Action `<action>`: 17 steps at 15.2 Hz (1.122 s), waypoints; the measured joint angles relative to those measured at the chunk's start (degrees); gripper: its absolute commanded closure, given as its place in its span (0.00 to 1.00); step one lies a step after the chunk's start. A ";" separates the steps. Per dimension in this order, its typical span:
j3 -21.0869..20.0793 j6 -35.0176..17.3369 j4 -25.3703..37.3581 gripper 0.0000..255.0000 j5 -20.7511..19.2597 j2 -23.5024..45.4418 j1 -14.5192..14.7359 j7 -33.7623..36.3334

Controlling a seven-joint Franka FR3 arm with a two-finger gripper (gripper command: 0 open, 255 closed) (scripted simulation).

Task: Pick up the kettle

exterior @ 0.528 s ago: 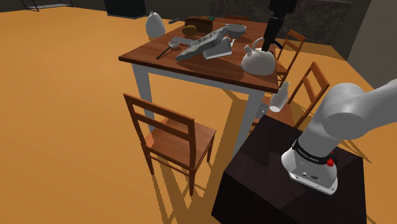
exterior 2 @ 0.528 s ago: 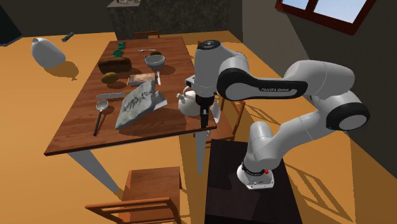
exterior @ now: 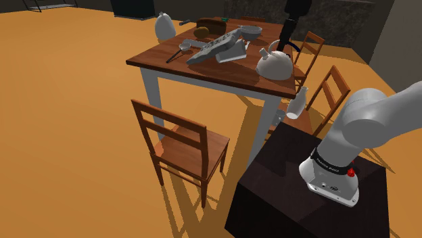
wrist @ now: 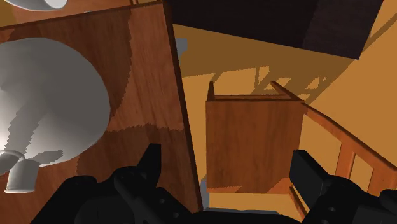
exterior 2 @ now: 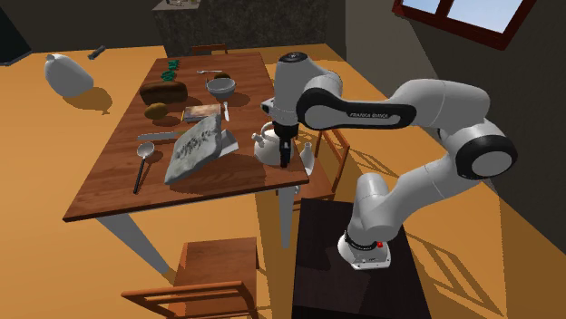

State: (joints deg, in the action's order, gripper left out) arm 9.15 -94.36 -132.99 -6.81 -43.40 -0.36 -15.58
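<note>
Where the desk (exterior: pixel 203 69) comes to its corner nearest the stand, the kettle (exterior: pixel 274 64) stands upright on the wood. It is squat and round-bellied, wider than tall, and its spout juts out and up toward the shoulder view's left, in toward the middle of the desk. It is drawn plain pale grey, with a handle arching over the lid.

A grey bowl (exterior 2: pixel 220 86) sits further up the desk; what it holds I cannot tell.

The claw (exterior 2: pixel 286 165) hangs pointing down just beside the kettle, on the side away from the spout. In the wrist view its fingers (wrist: pixel 150 162) stand wide apart and grip nothing. Between them are the desk's edge and a chair (wrist: pixel 251 140) seat below, and the kettle's body lies outside them.
</note>
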 measured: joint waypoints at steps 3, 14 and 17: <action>4.24 -2.95 1.07 0.00 -1.37 2.50 -0.43 -4.69; 20.20 -13.42 11.31 0.00 0.65 18.54 1.50 -22.86; 24.96 -15.39 15.69 0.00 3.96 24.51 2.75 -28.81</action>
State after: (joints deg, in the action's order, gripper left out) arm 34.12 -109.75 -117.30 -2.84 -18.88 2.39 -44.39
